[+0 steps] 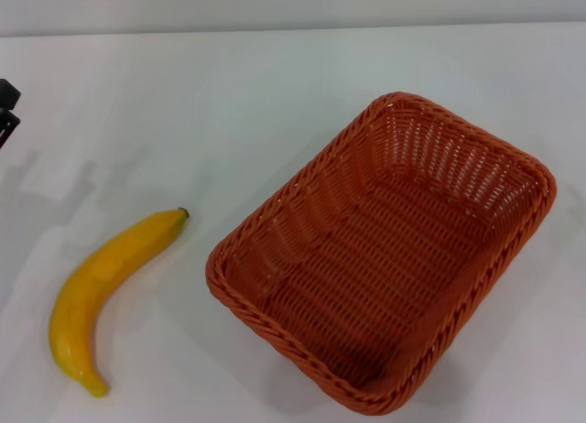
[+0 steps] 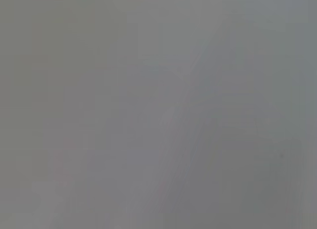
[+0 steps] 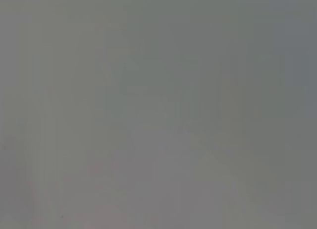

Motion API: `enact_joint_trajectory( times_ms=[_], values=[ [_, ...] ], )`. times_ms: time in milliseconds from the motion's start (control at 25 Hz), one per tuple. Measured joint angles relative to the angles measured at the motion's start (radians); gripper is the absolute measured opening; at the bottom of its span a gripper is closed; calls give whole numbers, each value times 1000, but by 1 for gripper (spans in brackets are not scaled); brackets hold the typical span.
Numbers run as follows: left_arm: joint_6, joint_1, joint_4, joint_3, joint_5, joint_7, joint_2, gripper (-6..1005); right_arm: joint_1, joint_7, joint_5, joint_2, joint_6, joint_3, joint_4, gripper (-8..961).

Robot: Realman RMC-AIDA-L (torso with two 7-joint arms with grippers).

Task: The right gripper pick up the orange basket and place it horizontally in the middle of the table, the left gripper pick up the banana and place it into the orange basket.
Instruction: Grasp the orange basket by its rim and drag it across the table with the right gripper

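Note:
The orange basket (image 1: 385,249) rests on the white table (image 1: 183,103), right of centre, turned diagonally, and holds nothing. To its left the yellow banana (image 1: 101,290) lies on the table, its dark tip pointing toward the basket. A black bit of the left gripper (image 1: 7,107) peeks in at the left edge of the head view, well behind the banana and apart from it. The right gripper is out of view. Both wrist views show only plain grey.
White tabletop stretches behind the basket and the banana up to the far edge (image 1: 293,29), where a pale wall begins.

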Motion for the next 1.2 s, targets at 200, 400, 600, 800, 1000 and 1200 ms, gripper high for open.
enact_joint_trajectory(
  times_ms=[200,400,600,800,1000,1200],
  values=[
    [-3,-2,1,1,4,7,0,891,0,1,-2,-7,-1,0,0,854],
    [-18,-7,0,3,14,67,-1,890,4,22,-16,-22,-2,-3,-9,853],
    [-13,-18,3,3,10,58,-1,891,16,168,-99,-28,-4,-48,-167,852],
    [-11,-23,4,3,9,31,-2,892,53,528,-217,-33,-3,-210,-533,851],
    [-17,-25,5,2,11,16,-2,891,143,863,-411,-64,10,-381,-818,850],
    [-17,-25,5,3,13,0,-1,890,317,1173,-650,-123,105,-545,-916,849]
  ],
)
